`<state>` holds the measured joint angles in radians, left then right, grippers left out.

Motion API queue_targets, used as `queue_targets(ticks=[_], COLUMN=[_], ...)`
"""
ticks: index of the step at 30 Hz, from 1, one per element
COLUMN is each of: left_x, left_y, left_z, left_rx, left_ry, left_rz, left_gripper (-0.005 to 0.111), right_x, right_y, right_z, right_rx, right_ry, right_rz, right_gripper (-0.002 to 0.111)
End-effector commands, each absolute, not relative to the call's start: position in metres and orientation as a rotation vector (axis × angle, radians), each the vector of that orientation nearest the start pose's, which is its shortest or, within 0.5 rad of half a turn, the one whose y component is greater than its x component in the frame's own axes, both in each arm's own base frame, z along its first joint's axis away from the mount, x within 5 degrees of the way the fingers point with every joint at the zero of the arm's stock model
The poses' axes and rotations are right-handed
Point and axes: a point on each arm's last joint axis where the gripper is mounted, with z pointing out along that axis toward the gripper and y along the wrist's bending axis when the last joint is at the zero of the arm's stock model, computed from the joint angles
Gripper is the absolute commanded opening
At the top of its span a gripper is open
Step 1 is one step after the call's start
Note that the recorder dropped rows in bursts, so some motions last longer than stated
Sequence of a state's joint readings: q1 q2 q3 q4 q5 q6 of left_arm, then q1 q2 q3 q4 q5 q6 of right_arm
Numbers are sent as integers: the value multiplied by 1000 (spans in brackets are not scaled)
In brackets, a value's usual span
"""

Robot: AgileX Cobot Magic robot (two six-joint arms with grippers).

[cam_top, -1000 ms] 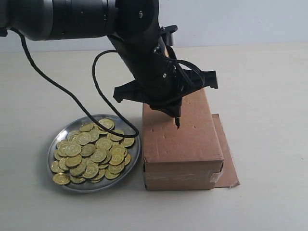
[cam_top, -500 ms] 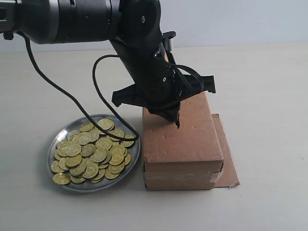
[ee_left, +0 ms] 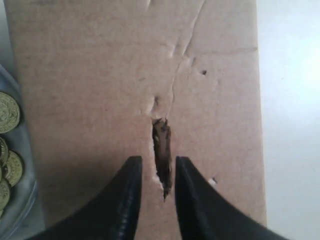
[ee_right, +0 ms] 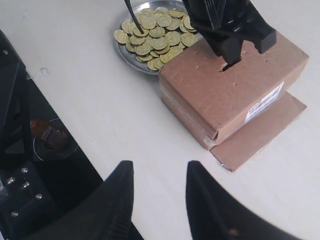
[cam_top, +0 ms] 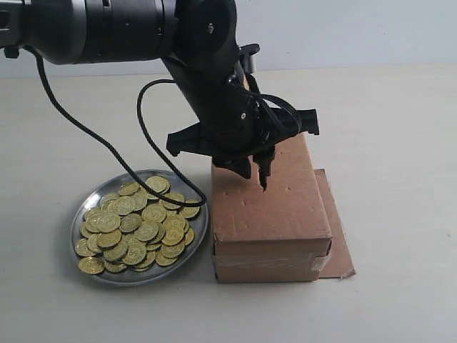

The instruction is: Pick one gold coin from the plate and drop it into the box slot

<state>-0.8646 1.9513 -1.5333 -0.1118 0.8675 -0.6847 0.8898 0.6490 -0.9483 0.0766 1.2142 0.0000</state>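
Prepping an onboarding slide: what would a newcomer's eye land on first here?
The left tool hangs open over the slot in the top of the cardboard box, holding nothing. Left of the box in the exterior view, a metal plate is heaped with gold coins. The right tool is open and empty, away from the box.

You spread the left gripper (cam_top: 254, 179) over the slot (ee_left: 162, 150) in the box (cam_top: 271, 214). Its fingers had been pinched into a single tip half a second earlier. Before that, you had edged the arm slightly down.
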Motion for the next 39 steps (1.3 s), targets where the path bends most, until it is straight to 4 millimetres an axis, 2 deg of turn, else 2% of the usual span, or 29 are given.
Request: queue_targets(ticks=[1,5,6,8,9,11,13,16,19,21,23,25,26,29,30,33,34,37,39], left_x=[269,269,268,267,267,263,256,231,203,183,166,151,140,128,123,123,127,126,126], left_y=[-325,-325,-324,-322,-321,-314,-305,-283,-259,-242,-230,-218,-206,-190,-181,-157,-144,-127,-110], left_z=[230,232,236,249,260,291,325,383,417,428,428,414,392,359,340,314,304,278,249], left_rx=[208,259,279,323,379,485,576,699,729,730,765,836,894,919,894,706,562,443,206], left_ry=[2863,2845,2833,2788,2730,2573,2391,2085,1872,1777,1701,1643,1624,1650,1692,1791,1827,1808,1879], left_rz=[-516,-522,-530,-551,-561,-568,-520,-394,-321,-352,-382,-395,-410,-456,-469,-416,-361,-324,-324], left_gripper=[42,46,45,35,26,-1,1,0,0,0,0,0,0,0,0,0,0,0,0], right_x=[48,48,50,55,58,64,65,59,48,41,35,32,33,40,43,48,50,55,58], right_y=[69,68,67,63,61,50,36,13,-2,-6,-7,-5,-1,9,16,28,31,32,30], right_z=[372,372,373,376,380,390,401,413,410,403,395,382,366,339,326,302,290,273,265], right_rx=[-1054,-1053,-1049,-989,-942,-818,-697,-516,-405,-388,-381,-365,-332,-313,-304,-333,-332,-301,-254], right_ry=[2206,2204,2197,2142,2100,1992,1884,1777,1720,1638,1539,1498,1502,1534,1540,1512,1525,1579,1612], right_rz=[502,492,470,406,383,312,247,223,303,377,462,534,601,648,684,723,732,706,695], right_gripper=[34,34,34,32,30,16,-1,0,0,0,0,0,0,0,0,0,0,0,0])
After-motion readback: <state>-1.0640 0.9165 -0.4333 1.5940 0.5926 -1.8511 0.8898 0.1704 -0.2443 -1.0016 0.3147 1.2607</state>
